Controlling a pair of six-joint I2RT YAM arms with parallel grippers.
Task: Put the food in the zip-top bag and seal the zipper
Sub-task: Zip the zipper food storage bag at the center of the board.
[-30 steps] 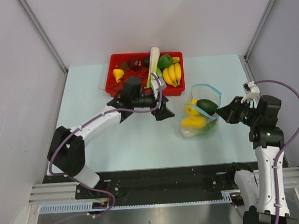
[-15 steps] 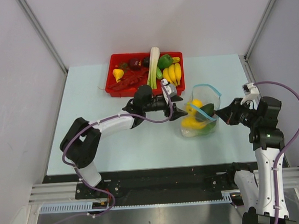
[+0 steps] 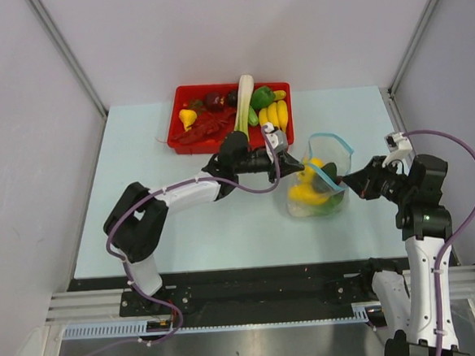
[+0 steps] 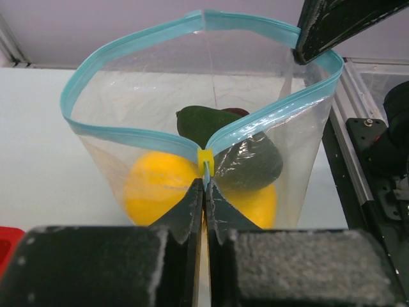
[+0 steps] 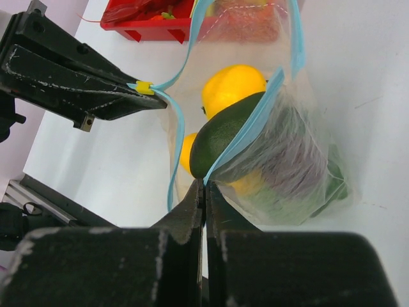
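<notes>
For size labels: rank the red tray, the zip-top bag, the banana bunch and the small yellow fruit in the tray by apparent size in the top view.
1. red tray
2. zip-top bag
3. banana bunch
4. small yellow fruit
No two look close in size.

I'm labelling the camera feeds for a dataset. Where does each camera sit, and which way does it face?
Top external: fixed above and behind the arm bases, looking down on the table, red tray and bag; both arms show.
Left wrist: on the left arm, looking rightward at the bag; the left gripper, bottom, pinches its rim.
Right wrist: on the right arm, looking leftward toward the red tray; the right gripper pinches the opposite rim.
Shared: each wrist view shows the other gripper across the bag.
</notes>
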